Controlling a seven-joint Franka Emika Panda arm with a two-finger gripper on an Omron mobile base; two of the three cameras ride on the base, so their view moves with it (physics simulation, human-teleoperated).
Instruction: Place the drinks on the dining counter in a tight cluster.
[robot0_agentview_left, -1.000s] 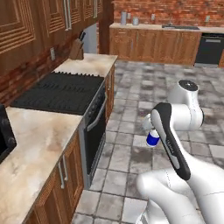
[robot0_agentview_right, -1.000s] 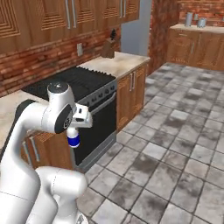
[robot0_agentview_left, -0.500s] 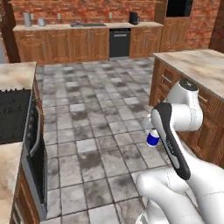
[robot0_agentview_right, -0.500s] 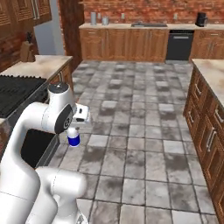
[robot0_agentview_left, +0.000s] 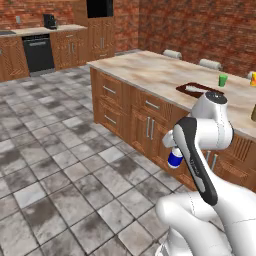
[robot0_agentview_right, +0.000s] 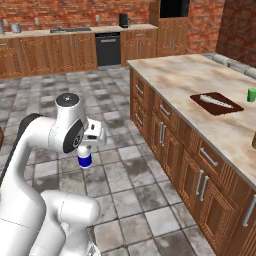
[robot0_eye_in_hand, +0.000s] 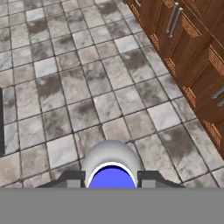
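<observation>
My gripper (robot0_agentview_left: 174, 151) (robot0_agentview_right: 85, 151) is shut on a small white-and-blue bottle (robot0_agentview_left: 175, 158) (robot0_agentview_right: 85, 160), one of the drinks, and carries it above the tiled floor. In the hand view the bottle (robot0_eye_in_hand: 112, 165) sits between the two fingertips (robot0_eye_in_hand: 70, 177), white on top with a blue band below. The dining counter (robot0_agentview_left: 150, 70) (robot0_agentview_right: 200, 75), beige marble on wooden drawers, runs along the right in front of a red brick wall. The held bottle hangs below the countertop level, out in front of the drawers.
On the dining counter lie a dark board (robot0_agentview_left: 197, 90) (robot0_agentview_right: 216, 102), a green cup (robot0_agentview_left: 222, 80) (robot0_agentview_right: 251, 94) and a yellow cup (robot0_agentview_left: 253, 78). Stools (robot0_agentview_left: 172, 53) stand behind it. A far counter with a black dishwasher (robot0_agentview_left: 37, 50) (robot0_agentview_right: 107, 50) lines the back wall. Open tiled floor (robot0_agentview_left: 60, 165) lies left.
The whole picture has swung round as the base turned: the stove side has left view and the dining counter has come in. The gripper still holds the bottle the same way.
</observation>
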